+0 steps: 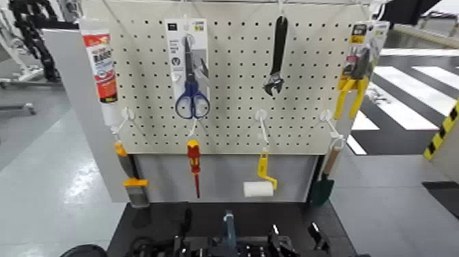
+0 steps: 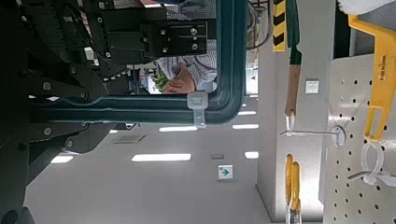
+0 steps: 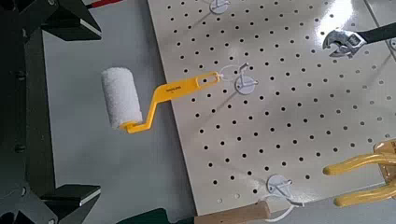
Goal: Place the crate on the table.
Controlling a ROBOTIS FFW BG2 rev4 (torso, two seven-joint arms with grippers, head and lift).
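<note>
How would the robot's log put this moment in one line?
crate near table front edge | left gripper at crate rim | right gripper open, facing tool board | placement unconfirmed

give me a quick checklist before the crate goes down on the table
1. Dark blue rectangular plastic crate is held above the matte black table: cannot tell; only its upright bar and rim show at the head view's lower edge.
2. Left gripper's grip on the crate: cannot tell; the left wrist view shows the crate rim close by.
3. Right gripper open with nothing between its fingers: ok if it is meant to be free, not ok if it should share the load.
4. Bare table surface in front of the beige perforated tool board: ok.
5. White paint roller hanging low over the table's back edge: not ok; keep the crate forward.
</note>
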